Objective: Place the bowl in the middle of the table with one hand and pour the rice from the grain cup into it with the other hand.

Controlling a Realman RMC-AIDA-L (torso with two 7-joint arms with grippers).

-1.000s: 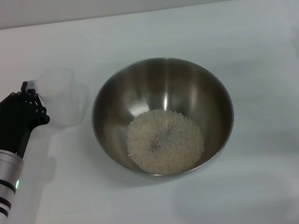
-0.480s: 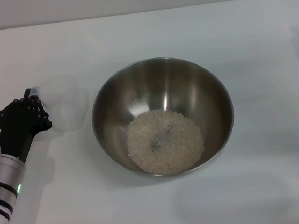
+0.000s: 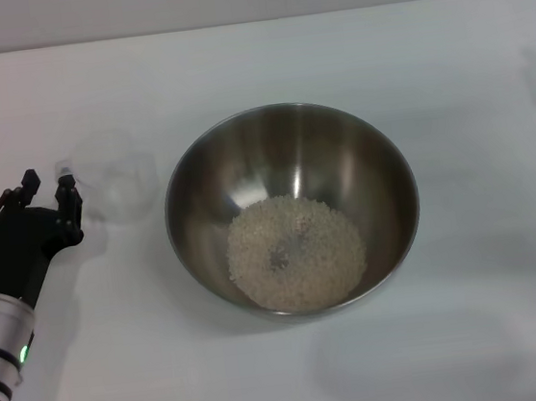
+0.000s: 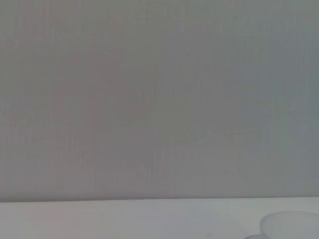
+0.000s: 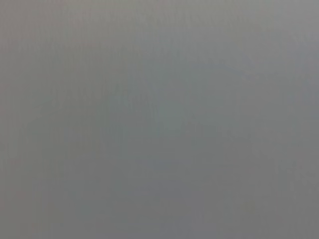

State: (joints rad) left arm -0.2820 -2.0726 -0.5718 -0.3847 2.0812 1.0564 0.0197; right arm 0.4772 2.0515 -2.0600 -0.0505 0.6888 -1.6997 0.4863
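Note:
The steel bowl stands in the middle of the white table with a heap of rice in its bottom. The clear grain cup stands upright on the table just left of the bowl and looks empty; its rim also shows in the left wrist view. My left gripper is open, just left of the cup with one finger still at its handle. The right gripper is out of view.
The table's far edge meets a grey wall at the back. The right wrist view shows only plain grey.
My left gripper has let go of the grain cup and opened. The cup now stands on the table.

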